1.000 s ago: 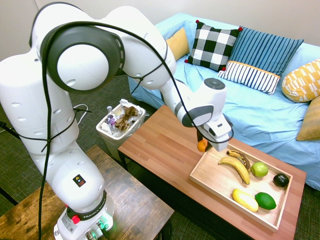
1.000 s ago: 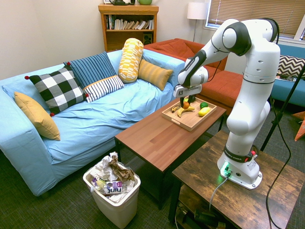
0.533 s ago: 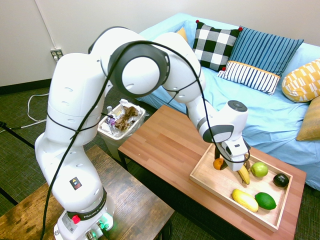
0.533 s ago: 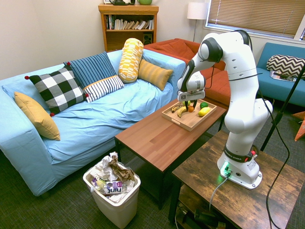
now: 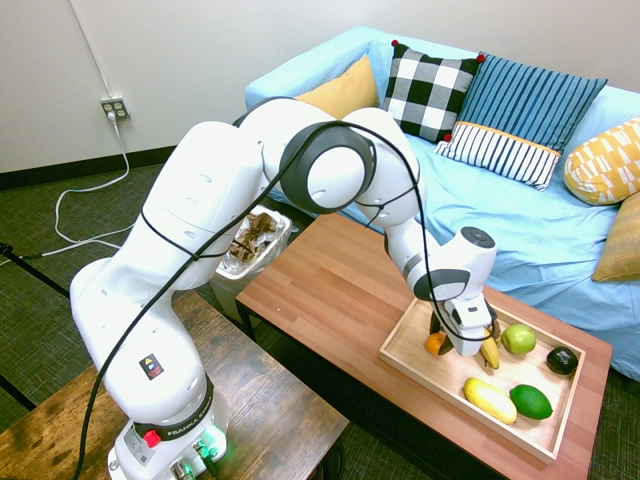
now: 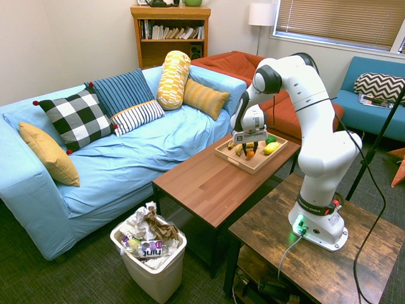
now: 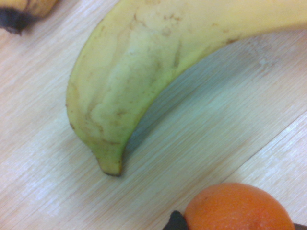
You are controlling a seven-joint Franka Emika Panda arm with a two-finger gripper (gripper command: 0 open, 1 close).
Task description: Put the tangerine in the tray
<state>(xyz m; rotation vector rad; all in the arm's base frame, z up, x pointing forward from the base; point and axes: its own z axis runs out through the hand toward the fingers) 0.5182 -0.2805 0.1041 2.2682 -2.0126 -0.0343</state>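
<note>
Tray (image 5: 415, 368) | wrist view: banana stem (image 7: 111, 165), tangerine (image 7: 238, 209); exteriors: gripper (image 6: 250, 149) gripping

Inside the tray (image 5: 403, 364), 1 green apple (image 5: 518, 339) sits between the banana (image 5: 489, 352) and the dark avocado (image 5: 562, 361).

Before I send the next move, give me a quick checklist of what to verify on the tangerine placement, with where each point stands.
1. Pincer shut on the tangerine: ok, the fruit sits between the fingers.
2. Tangerine inside the rim of the tray: ok, both exterior views put it there.
3. Tangerine clear of the yellow banana: ok, bare wood shows between them in the wrist view.
4. Tangerine resting on the tray floor: cannot tell, its underside is hidden.
5. Tangerine released: not ok, the pincer has yet to open.
</note>
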